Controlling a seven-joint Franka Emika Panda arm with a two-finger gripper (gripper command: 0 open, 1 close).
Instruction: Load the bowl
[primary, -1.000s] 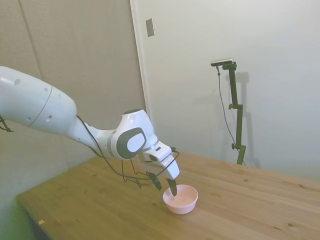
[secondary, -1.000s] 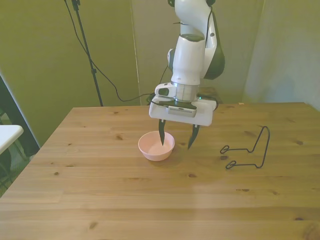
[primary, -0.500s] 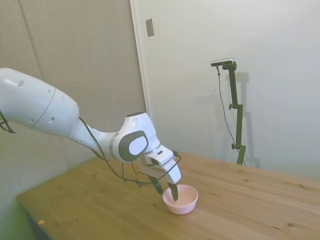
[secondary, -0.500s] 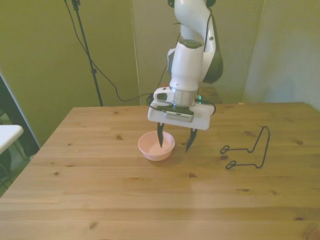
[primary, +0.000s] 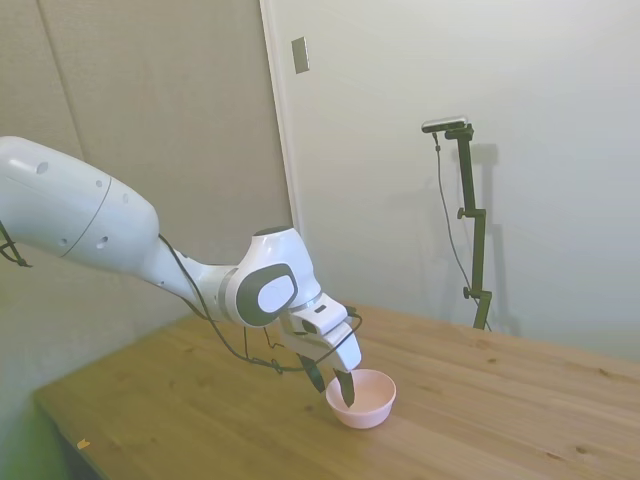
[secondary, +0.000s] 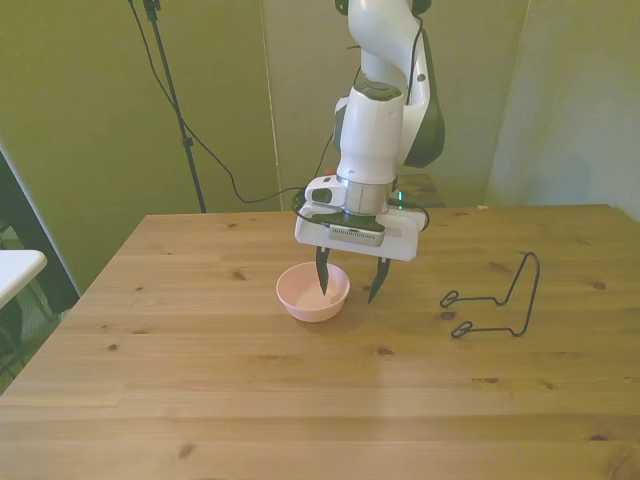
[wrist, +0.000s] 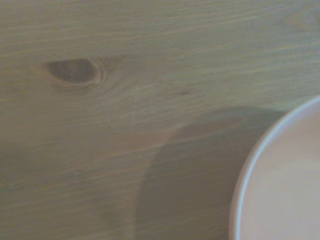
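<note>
- Table (secondary: 200, 400): a wooden top with visible grain and knots; in the front view its near half lies bare of objects. The wrist view shows a close patch of the same wood with one dark knot (wrist: 74, 70) and a soft shadow beside the bowl's rim.
- Wire rack (secondary: 495, 300): a thin black wire frame standing on the table toward the front view's right, well apart from the bowl and from the gripper.
- Bowl (secondary: 313, 292): small, round, pale pink and plain, upright on the table a little toward the front view's left of centre. Nothing can be seen inside it. In the side view the bowl (primary: 362, 398) sits near the table's middle; in the wrist view only an arc of its pale rim (wrist: 280, 185) enters the frame.
- Gripper (secondary: 348, 284): pointing downward, its two dark fingers spread apart and straddling the bowl's rim on the front view's right side. One finger (secondary: 322, 273) hangs within the bowl's opening; the other stands outside the bowl, just beside its wall. Whether either finger touches the rim cannot be told. In the side view the gripper (primary: 333, 382) is low over the bowl's left edge.
- Arm (secondary: 378, 110): white, descending steeply to the gripper from behind the bowl; a dark cable (primary: 215, 325) loops beneath the wrist.
- Wall (primary: 560, 150): plain and pale behind the table.
</note>
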